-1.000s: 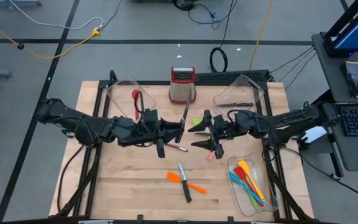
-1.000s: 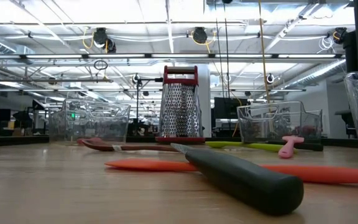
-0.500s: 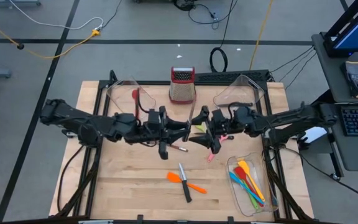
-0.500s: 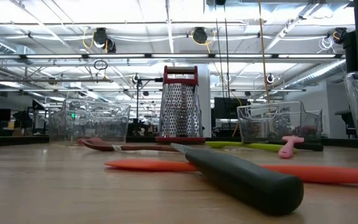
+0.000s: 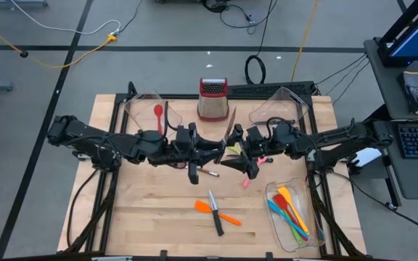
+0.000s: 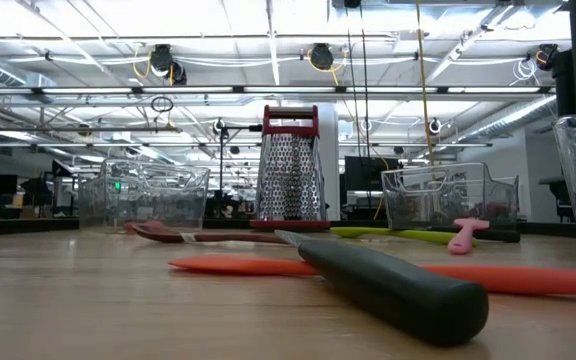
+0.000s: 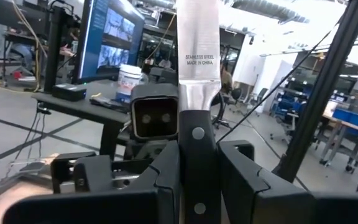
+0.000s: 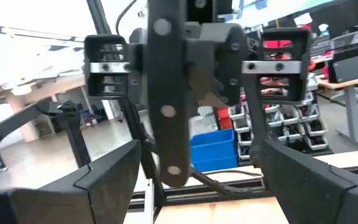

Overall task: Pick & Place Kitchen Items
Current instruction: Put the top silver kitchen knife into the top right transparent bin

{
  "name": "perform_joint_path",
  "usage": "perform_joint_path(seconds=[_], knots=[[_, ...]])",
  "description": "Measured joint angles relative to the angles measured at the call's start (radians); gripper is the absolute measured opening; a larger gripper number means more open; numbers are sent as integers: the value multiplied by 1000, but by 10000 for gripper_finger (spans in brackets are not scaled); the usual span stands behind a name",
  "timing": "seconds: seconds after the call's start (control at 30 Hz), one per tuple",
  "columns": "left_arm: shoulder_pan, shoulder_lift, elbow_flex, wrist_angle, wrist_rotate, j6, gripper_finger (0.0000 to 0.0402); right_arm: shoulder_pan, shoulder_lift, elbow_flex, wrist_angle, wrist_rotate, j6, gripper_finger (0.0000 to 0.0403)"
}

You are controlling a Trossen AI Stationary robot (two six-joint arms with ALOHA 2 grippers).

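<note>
Above the middle of the wooden worktop (image 5: 151,217) the two arms are meeting. The left gripper (image 7: 197,180) is holding a black-handled knife (image 7: 197,74): its fingers (image 7: 166,180) are pressing on the riveted handle from both sides, and the steel blade is pointing upward, away from the worktop. In the high view this knife (image 5: 228,135) is showing as a thin strip between the two grippers, lifted over the worktop.

The right gripper (image 8: 194,186) is facing the left one, and its fingers (image 8: 107,180) are standing wide apart on both sides of the knife handle (image 8: 166,93), without touching it.

The other items are lying in these places. A second black-handled knife (image 5: 215,214) is lying across an orange spatula (image 5: 218,212) at the near middle of the worktop. A brown spoon (image 5: 209,173) is lying just under the left gripper, and a pink utensil (image 5: 247,182) is lying near the right gripper. A green utensil (image 5: 232,143) is partly hidden between the arms. A red spoon (image 5: 158,116) is standing in the clear bin (image 5: 142,109) at the far left. The clear bin (image 5: 296,217) at the near right is holding several coloured spatulas (image 5: 290,210). The steel grater (image 5: 212,99) is standing at the far middle.
</note>
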Motion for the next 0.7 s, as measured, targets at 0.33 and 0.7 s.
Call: perform_joint_path(seconds=[0.33,0.7], knots=[[12,71,1,81,3,-19,70,0,0,0,41,-7,22,323],[25,80,1,104,41,-45,70,0,0,0,12,-10,33,314]])
